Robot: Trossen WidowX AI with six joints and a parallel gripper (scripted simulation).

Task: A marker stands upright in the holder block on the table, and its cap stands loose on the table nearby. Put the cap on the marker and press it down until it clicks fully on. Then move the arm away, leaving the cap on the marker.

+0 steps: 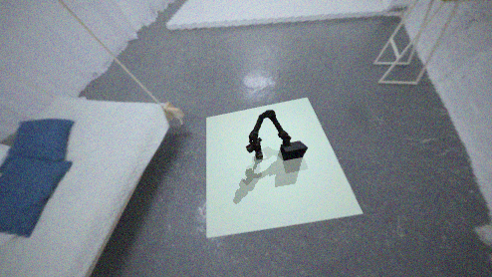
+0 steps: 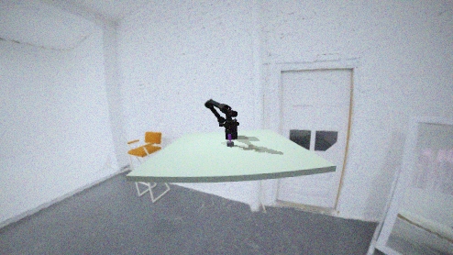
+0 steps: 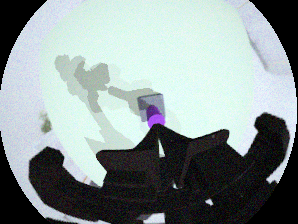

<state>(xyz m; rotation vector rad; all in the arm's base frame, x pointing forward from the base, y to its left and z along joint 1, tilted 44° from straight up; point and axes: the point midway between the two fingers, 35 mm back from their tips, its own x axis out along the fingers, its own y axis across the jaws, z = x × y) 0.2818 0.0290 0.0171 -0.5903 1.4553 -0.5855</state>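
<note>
gripper point(image 3: 160, 141) fully closed, nothing held, fingertips meet just above purple cap | cap point(image 3: 154, 115) sits on marker, upright in holder block point(image 3: 148, 102) | block on pale green table point(image 3: 200, 56), beside arm shadow | ext view: arm point(image 2: 219, 110) bent down over block point(image 2: 230, 144)

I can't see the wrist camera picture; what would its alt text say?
The black gripper, shut with nothing held, fills the lower frame above a pale green table. Just past its tip a purple marker stands in a small grey holder block, with the arm's shadow to the left.
</note>
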